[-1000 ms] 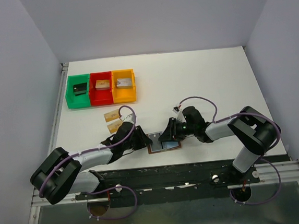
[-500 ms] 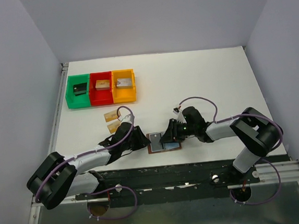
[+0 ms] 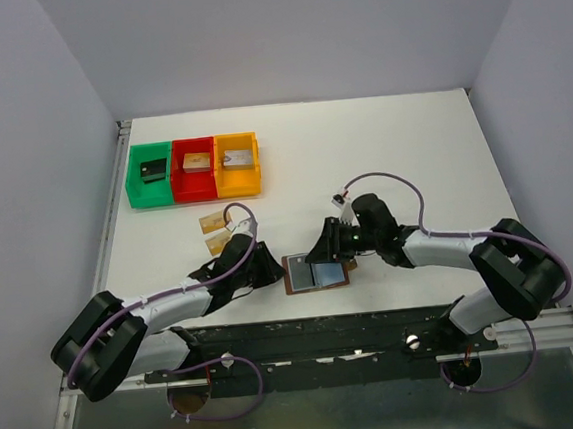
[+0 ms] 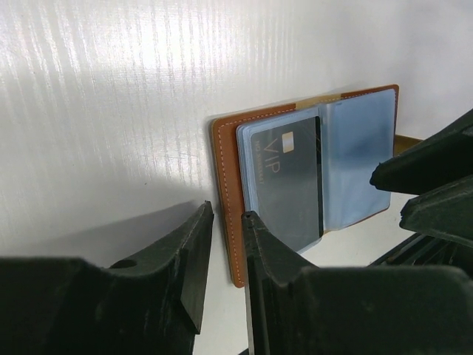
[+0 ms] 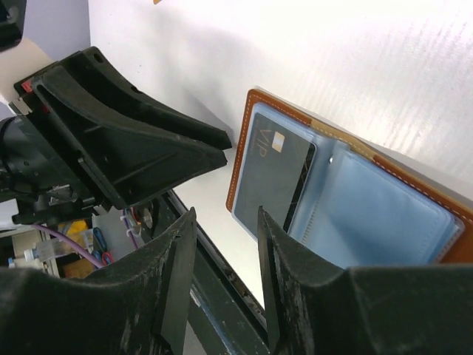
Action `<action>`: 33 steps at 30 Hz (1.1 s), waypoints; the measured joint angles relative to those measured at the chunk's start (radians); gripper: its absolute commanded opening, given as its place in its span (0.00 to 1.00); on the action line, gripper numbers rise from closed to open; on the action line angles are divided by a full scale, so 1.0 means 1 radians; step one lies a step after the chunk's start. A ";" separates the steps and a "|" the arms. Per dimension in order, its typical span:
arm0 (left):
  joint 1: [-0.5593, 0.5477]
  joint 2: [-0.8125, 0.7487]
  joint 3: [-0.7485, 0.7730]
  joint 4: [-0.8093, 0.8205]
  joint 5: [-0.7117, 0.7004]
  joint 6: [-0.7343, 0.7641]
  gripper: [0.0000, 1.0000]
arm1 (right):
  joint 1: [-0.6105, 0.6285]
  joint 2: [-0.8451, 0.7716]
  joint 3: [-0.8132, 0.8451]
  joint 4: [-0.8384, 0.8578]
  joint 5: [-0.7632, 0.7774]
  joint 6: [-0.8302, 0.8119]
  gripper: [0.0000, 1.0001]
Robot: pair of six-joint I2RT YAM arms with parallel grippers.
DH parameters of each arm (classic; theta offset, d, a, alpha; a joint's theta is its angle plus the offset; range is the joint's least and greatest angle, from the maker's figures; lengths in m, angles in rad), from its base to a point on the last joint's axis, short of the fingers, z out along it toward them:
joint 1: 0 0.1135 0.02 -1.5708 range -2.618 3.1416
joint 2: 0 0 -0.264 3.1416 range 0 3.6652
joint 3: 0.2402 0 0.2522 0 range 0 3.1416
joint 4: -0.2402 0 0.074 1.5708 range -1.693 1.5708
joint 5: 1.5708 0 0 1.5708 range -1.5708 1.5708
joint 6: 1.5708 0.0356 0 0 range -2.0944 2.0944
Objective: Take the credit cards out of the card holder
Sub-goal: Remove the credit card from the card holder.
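The card holder [image 3: 316, 271] lies open and flat on the table [image 3: 361, 148]. A dark card [image 4: 288, 185] (it says VIP) sits in its left pocket. My left gripper [image 4: 225, 222] is just left of it, open only a crack and holding nothing. My right gripper [image 5: 225, 218] is near its far right side, open wider and empty too. Two tan cards [image 3: 215, 233] lie off to its far left.

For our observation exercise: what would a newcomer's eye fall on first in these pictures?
The open brown card holder lies at the near edge of the table, between the left gripper and right gripper, a dark VIP card in one pocket. Far left stand green, red and orange bins, two tan-gold cards lying before them.
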 measured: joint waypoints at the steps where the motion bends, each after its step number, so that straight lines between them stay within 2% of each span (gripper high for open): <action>1: 0.000 -0.003 0.000 0.000 0.000 0.000 0.33 | 0.001 0.002 0.008 -0.006 -0.003 -0.003 0.47; 11: 0.000 -0.067 0.000 0.031 0.003 0.000 0.29 | 0.006 0.085 0.030 -0.027 -0.011 -0.020 0.47; 20: 0.000 0.028 0.000 0.083 0.031 0.000 0.26 | 0.006 0.140 0.030 -0.011 -0.018 -0.018 0.47; 33: 0.000 0.074 0.000 0.103 0.031 0.004 0.24 | 0.006 0.152 0.030 0.009 -0.037 -0.018 0.47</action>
